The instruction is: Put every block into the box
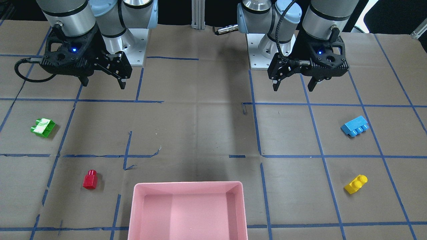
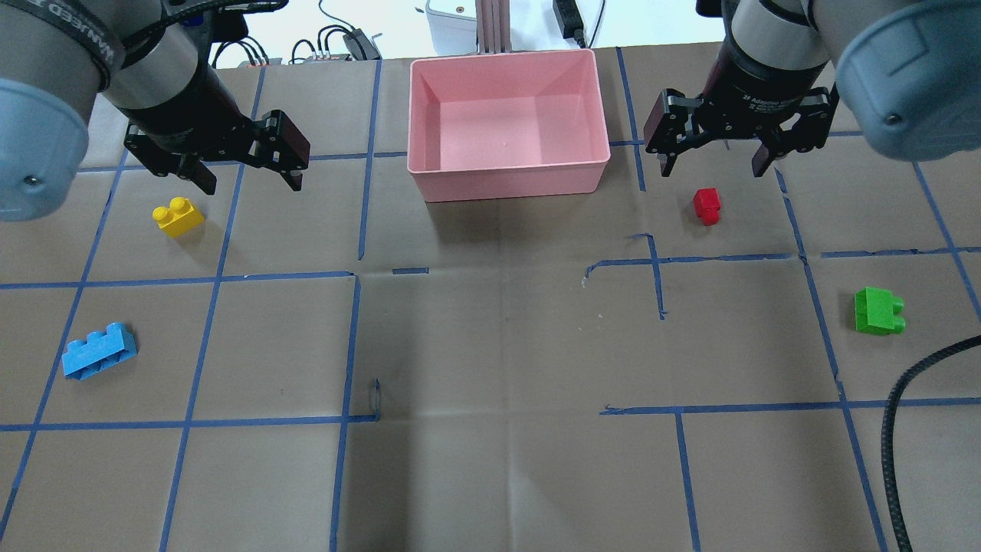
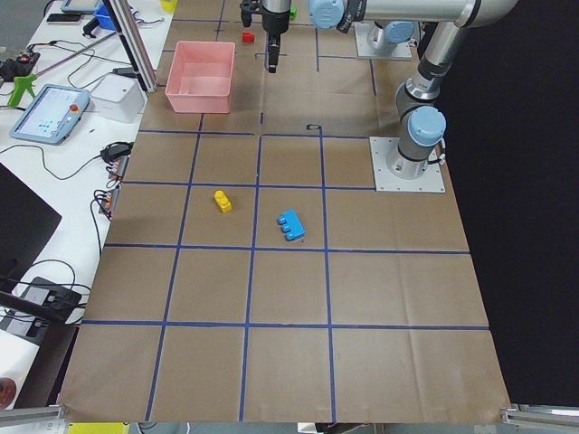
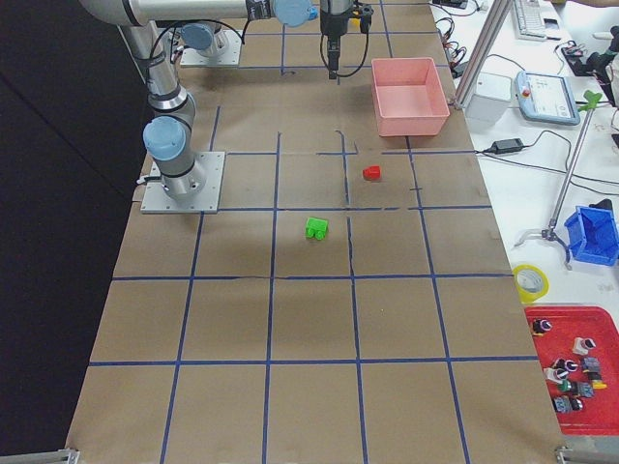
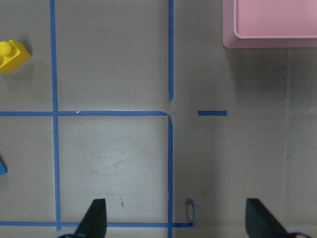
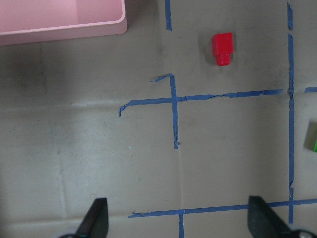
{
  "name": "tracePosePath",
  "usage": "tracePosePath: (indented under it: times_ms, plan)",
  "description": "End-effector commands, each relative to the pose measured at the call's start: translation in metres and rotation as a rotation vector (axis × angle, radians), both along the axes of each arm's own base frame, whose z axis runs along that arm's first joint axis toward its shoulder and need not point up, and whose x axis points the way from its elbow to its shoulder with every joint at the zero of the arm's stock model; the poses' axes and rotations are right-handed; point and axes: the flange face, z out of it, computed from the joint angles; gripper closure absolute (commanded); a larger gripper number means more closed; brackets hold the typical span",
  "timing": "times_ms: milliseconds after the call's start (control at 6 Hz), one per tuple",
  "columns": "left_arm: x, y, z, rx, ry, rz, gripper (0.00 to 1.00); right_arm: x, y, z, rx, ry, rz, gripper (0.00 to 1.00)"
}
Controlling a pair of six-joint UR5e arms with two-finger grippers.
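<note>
Pink box [image 2: 510, 178] sits open side up. Left gripper [image 2: 247, 175] and right gripper [image 2: 713, 162] hang on either side of it, fingers wide apart. Outside the box lie the blue block [image 2: 99, 350] and green block [image 2: 878, 310], far off, then yellow block [image 2: 178, 216] and red block [image 2: 707, 206], nearer.

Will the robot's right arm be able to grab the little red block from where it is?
Probably yes. The right gripper hangs open and empty over the red block's side of the table, and nothing stands in the way.
</note>
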Motion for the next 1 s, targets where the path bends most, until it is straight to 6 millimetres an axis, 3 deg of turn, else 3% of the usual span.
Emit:
tracePosePath:
  times_ms: [0, 500, 667, 833]
  plan:
    - [0.0, 0.002, 0.002, -0.004, -0.002, -0.001, 0.0, 0.0, 0.0, 0.0, 0.0, -0.001, 0.0, 0.0]
    - [0.002, 0.002, 0.002, -0.004, -0.003, -0.007, 0.0, 0.0, 0.0, 0.0, 0.0, -0.001, 0.0, 0.0]
    - [0.007, 0.001, 0.001, -0.001, -0.005, -0.004, 0.0, 0.001, 0.0, -0.002, 0.003, -0.006, 0.0, 0.0]
    - [0.026, -0.003, 0.002, -0.002, -0.004, 0.029, 0.0, 0.001, 0.0, 0.0, -0.001, -0.006, -0.003, 0.0]
